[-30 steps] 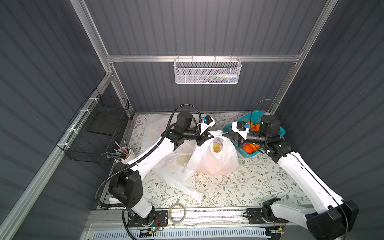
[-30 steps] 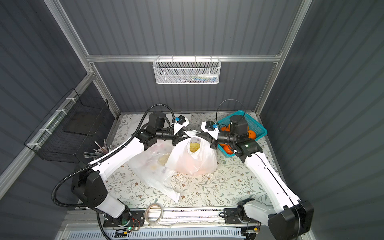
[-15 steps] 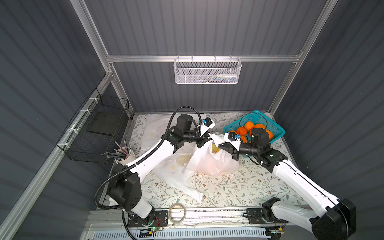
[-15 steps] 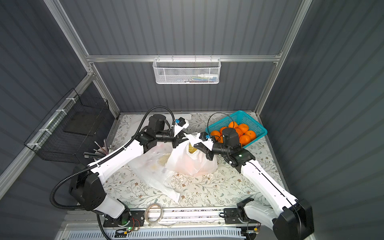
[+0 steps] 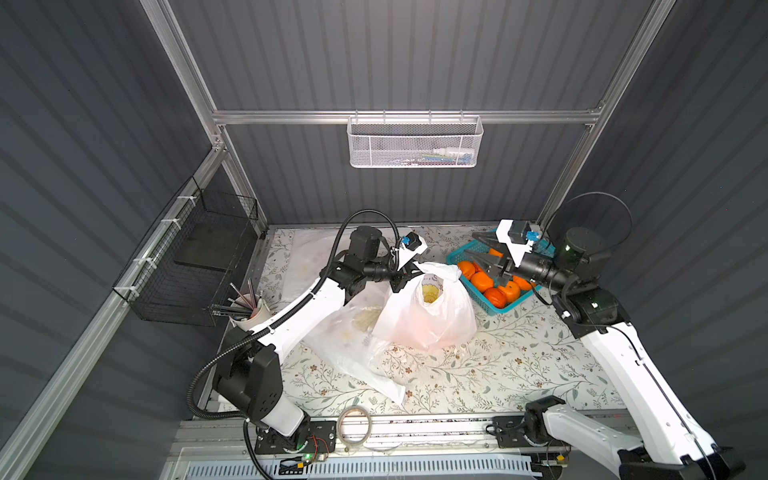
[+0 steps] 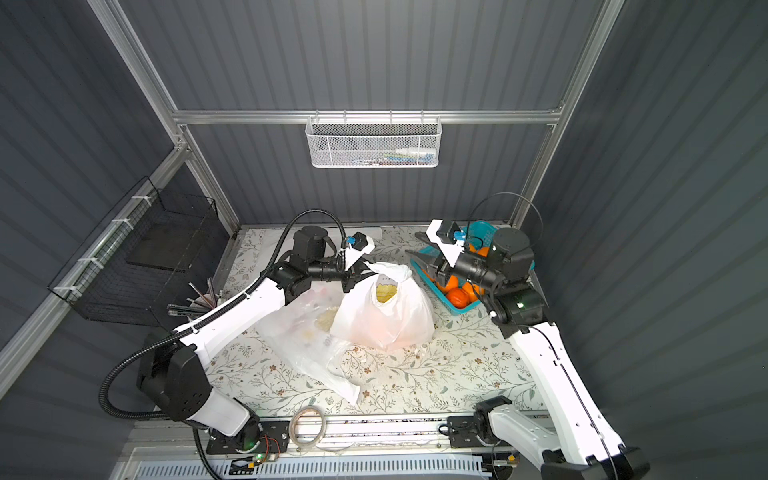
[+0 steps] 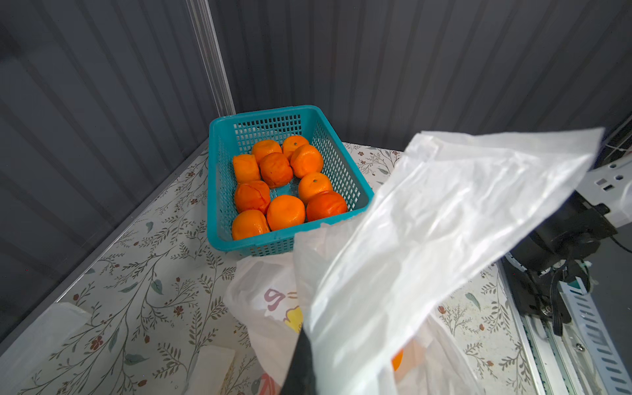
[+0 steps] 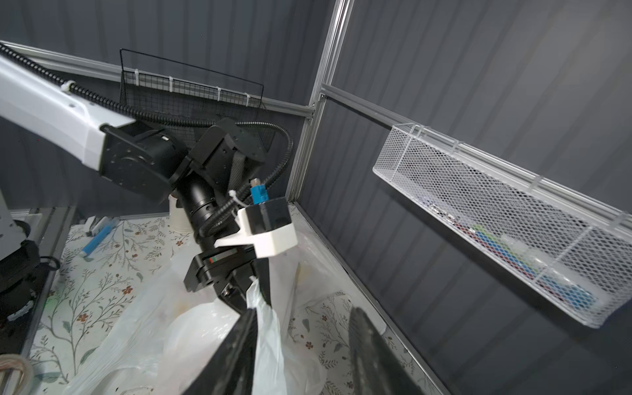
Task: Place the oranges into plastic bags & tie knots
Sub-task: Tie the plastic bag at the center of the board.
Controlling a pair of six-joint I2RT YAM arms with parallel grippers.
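**Left gripper [image 5: 406, 277] clamped on translucent white plastic bag [image 5: 424, 320] handle; right gripper [image 5: 474, 248] jaws apart, empty.**
Right arm over far-right teal lattice basket [image 5: 498, 311] of round oranges [image 5: 482, 282].

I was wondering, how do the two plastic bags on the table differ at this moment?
The upright bag stands bulging, orange showing through it, while the flat bag lies slack on the table. The left gripper pinches the upright bag's top; nothing holds the flat bag. Both are translucent white printed plastic.
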